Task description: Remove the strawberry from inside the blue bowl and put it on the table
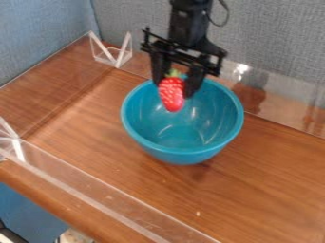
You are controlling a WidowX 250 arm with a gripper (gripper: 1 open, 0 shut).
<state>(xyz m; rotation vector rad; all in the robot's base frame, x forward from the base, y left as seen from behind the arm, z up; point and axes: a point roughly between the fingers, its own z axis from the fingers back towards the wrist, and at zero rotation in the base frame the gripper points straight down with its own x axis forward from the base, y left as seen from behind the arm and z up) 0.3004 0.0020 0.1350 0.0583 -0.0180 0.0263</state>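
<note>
Gripper (174, 80) clamped about the leafy top of the strawberry (172, 95); arm reaches down from the upper part of the view, my fingers pointing down. Notes run left to right.

Left: brown tabletop (76, 119), wood grain showing between the bowl and the low see-through side wall (95, 190). On this side the bowl's rim looks closest to my load, so I judge a sideways move left to be the shorter way out.

Middle: strawberry directly below my fingertips, not off to either side. Long axis close to upright, green end up between my fingers, red tip down. It shows against the far left part of the blue bowl (178, 154); whether the tip has full clearance over the rim, I can't tell from this one angle. Bowl upright, its deeper hollow nearer the camera and to the right of the fruit.

Right: more of the bowl's opening, then tabletop again beyond its rim. Going that way means crossing the hollow first; longer, by my reckoning. Either way, more lift seems wise before travelling: hanging tip-down, the berry could catch the rim and twist out.
</note>
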